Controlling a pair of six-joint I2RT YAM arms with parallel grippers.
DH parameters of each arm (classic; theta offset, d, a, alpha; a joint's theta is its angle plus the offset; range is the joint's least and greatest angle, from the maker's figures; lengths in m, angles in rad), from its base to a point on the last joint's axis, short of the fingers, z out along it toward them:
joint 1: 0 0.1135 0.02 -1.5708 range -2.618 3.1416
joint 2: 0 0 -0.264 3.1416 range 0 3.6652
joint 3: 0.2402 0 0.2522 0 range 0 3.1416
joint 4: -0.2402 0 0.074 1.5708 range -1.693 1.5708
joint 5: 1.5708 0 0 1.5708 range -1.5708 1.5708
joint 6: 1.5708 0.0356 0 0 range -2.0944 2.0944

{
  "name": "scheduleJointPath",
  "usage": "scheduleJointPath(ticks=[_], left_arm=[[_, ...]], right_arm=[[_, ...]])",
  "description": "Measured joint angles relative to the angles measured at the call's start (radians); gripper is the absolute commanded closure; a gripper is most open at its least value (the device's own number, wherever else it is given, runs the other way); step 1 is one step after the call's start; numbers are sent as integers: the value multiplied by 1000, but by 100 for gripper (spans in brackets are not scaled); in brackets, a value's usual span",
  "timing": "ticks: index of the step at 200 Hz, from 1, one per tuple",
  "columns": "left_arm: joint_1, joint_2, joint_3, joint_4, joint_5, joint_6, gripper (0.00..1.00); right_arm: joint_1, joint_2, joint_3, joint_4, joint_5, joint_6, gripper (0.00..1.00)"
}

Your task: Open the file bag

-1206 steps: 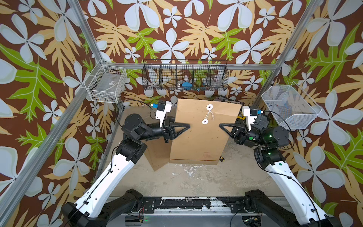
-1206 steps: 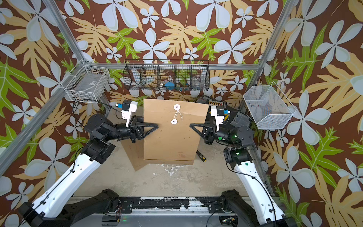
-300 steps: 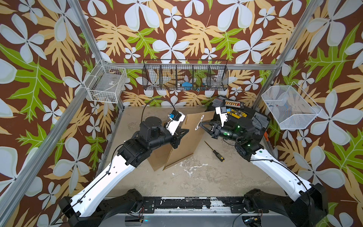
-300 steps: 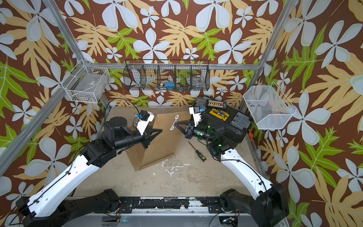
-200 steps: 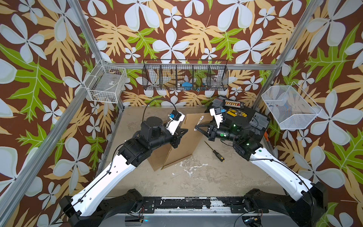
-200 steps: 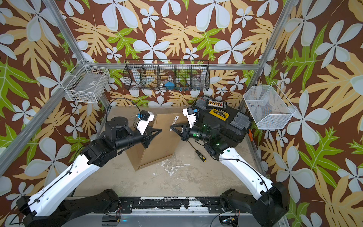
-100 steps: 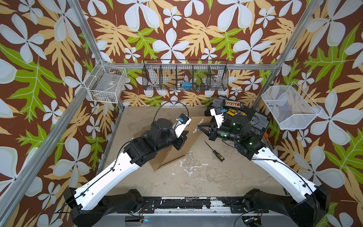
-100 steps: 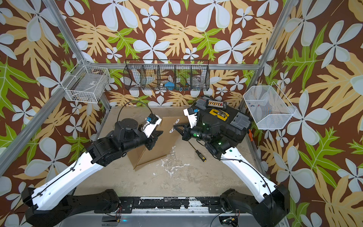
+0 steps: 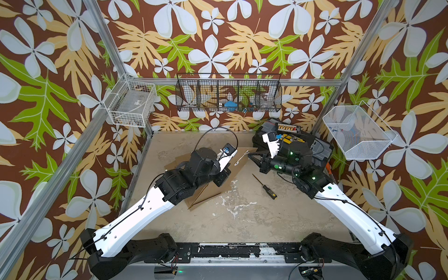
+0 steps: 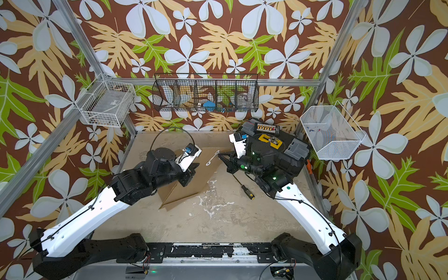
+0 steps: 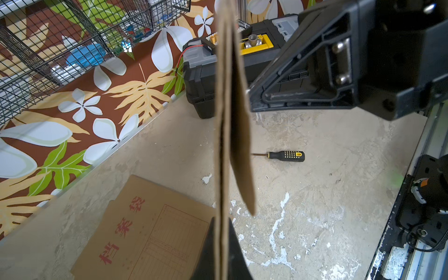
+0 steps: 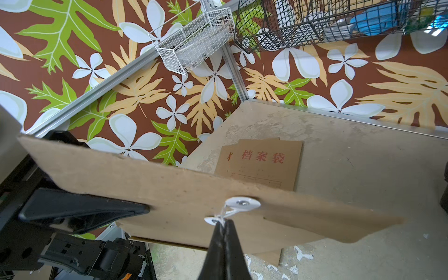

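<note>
Floral wallpaper [image 9: 211,55], brown with white blossoms and green and tan leaves, covers every wall. An aluminium frame [image 9: 310,82] edges the cell. The floor [image 9: 242,225] is worn, paint-flecked grey. Baskets hang round it: black wire basket [image 9: 218,97] at twelve o'clock, white wire basket [image 9: 126,118] at ten, white mesh basket [image 9: 363,148] at two.

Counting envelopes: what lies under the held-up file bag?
Under the held file bag, a flat file bag with red characters lies on the table, a second bag peeking from beneath it. The held bag covers their near ends, so more cannot be ruled out.
</note>
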Motion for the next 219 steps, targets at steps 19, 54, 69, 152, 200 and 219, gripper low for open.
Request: scheduleJointPath(ticks=[19, 54, 69, 152, 200, 219], left_arm=[[-2, 2, -3, -4, 2, 17, 100], [-5, 14, -6, -14, 7, 27, 100], [-5, 15, -6, -14, 15, 29, 100], [-5, 12, -14, -17, 22, 26, 100], [-5, -6, -27, -14, 34, 11, 100], [-5, -27, -41, 8, 54, -10, 100]], right_arm=[[0, 1, -2, -1, 0, -15, 100], [-1, 11, 12, -2, 1, -31, 100], [-1, 11, 13, -1, 2, -38, 100], [-1, -60, -22, -2, 133, -53, 100], [-1, -64, -22, -34, 231, -64, 100], [-1, -66, -26, -33, 230, -68, 100]])
